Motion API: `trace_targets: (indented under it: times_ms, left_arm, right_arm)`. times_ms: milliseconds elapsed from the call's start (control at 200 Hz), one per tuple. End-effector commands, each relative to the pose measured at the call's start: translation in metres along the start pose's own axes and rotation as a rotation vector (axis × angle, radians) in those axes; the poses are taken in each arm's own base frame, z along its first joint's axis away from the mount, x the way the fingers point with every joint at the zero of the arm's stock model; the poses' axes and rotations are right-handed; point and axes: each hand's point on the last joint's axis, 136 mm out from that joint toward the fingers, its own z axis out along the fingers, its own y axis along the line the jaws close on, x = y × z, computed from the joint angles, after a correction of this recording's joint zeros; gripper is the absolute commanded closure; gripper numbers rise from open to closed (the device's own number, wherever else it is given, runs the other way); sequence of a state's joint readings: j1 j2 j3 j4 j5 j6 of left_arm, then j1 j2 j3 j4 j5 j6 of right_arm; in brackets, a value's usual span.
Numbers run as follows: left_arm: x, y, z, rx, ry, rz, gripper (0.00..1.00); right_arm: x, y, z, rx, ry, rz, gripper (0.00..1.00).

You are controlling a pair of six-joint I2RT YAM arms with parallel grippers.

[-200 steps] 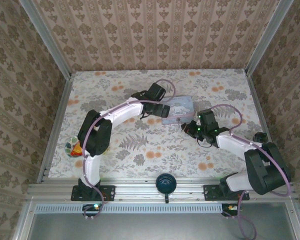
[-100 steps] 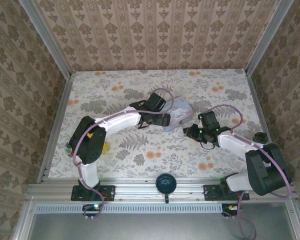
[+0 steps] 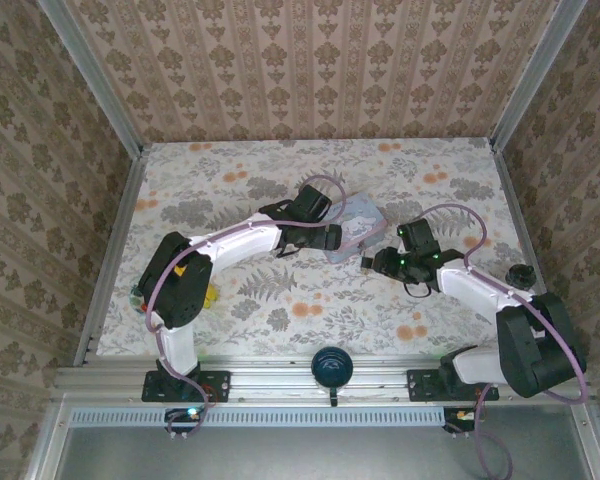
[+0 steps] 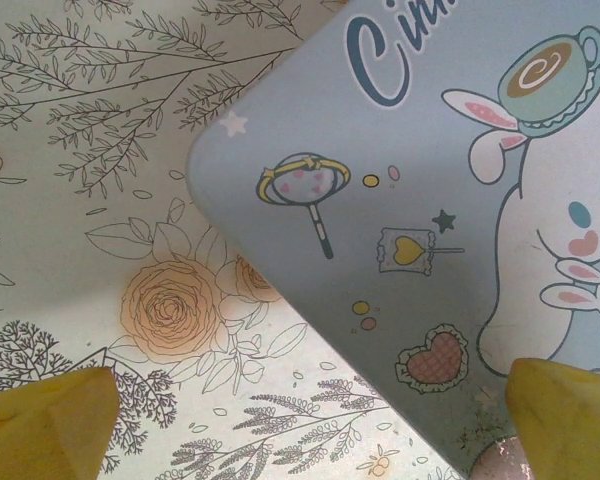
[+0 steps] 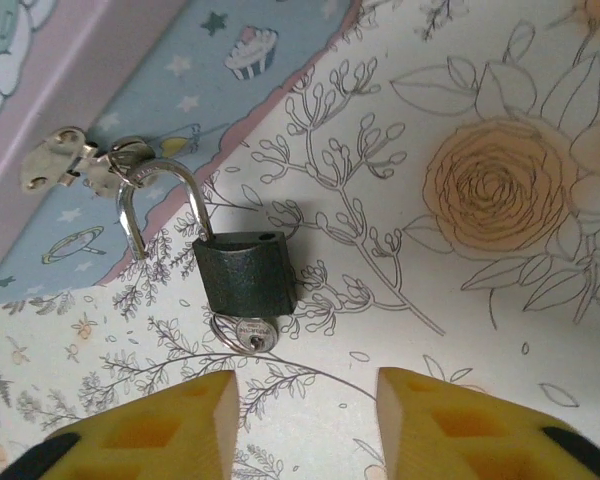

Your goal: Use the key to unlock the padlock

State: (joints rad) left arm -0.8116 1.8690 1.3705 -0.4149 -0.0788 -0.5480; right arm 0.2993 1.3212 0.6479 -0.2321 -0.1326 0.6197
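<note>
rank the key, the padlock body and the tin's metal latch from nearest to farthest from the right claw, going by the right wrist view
1. key: just ahead of the right claw, poking from the padlock's near end.
2. padlock body: directly behind the key, left of centre.
3. metal latch: on the pale blue tin, far upper left.

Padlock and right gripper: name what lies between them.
In the right wrist view, the key, stuck in the padlock, lies between it and the right gripper; otherwise bare floral cloth.
</note>
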Motion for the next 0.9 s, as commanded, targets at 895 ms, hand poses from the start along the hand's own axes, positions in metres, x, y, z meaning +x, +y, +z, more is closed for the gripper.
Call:
trace_targets:
  times_ms: [895]
  left_arm:
    - [-0.018,0.022,0.009,-0.049,-0.017,-0.075,0.0]
  right_arm:
    - [0.002,0.005,0.064,0.376,0.066,-0.226,0.47]
